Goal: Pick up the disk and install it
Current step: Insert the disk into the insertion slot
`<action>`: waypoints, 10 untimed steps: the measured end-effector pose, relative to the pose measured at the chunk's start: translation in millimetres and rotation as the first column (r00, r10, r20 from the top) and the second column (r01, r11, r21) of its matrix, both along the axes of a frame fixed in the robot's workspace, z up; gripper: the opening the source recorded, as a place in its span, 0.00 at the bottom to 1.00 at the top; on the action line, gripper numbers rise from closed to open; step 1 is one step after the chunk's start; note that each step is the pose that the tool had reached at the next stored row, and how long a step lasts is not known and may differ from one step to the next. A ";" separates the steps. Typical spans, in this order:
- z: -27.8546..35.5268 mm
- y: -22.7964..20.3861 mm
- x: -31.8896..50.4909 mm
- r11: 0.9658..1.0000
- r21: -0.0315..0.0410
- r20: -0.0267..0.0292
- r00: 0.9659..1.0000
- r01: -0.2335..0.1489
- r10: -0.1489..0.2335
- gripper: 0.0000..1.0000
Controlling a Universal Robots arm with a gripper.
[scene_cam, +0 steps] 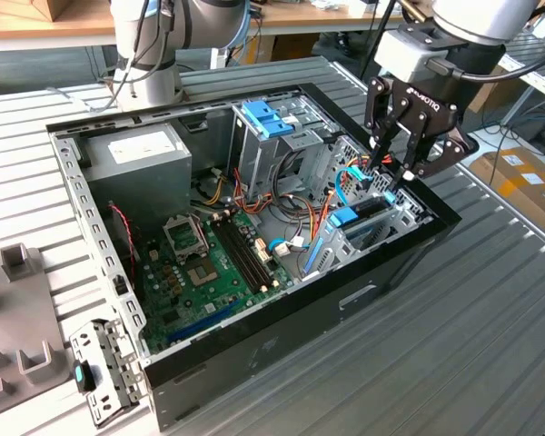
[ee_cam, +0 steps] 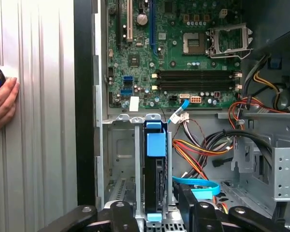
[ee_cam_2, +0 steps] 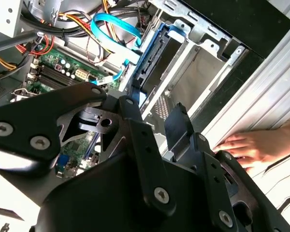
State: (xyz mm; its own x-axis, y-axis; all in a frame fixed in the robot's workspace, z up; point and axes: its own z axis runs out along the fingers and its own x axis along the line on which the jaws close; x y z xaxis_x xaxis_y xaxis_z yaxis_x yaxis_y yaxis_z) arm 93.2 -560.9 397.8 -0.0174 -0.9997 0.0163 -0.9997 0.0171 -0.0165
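Observation:
The disk (scene_cam: 368,211) stands on edge in the metal drive bay (scene_cam: 395,227) at the front corner of the open computer case (scene_cam: 282,341), on the exterior view's right. Its dark edge and blue side rail show in both wrist views (ee_cam: 155,183) (ee_cam_2: 152,58). My gripper (scene_cam: 398,186) hangs just above the bay, open. Its black fingers (ee_cam: 122,212) straddle the disk's top end with a gap on each side, touching nothing that I can see. In the second wrist view the gripper (ee_cam_2: 154,113) sits above the bay's open slots.
Inside the case are the green motherboard (scene_cam: 209,263), a grey power supply box (scene_cam: 136,159), a tall cage with a blue cap (scene_cam: 268,118) and loose cables, including a blue ribbon cable (ee_cam: 198,184). A person's hand (ee_cam: 0,101) rests on the slatted table outside the case wall.

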 end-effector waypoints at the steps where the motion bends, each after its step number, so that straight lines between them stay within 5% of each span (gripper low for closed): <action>1: -1.0 0.0 0.0 1.000 0.000 0.000 1.000 0.000 0.000 0.48; 6: -19.7 0.0 -0.1 1.000 0.000 0.000 1.000 0.000 0.000 0.48; 10: -22.5 0.0 -6.8 1.000 0.000 0.000 1.000 0.000 0.000 0.48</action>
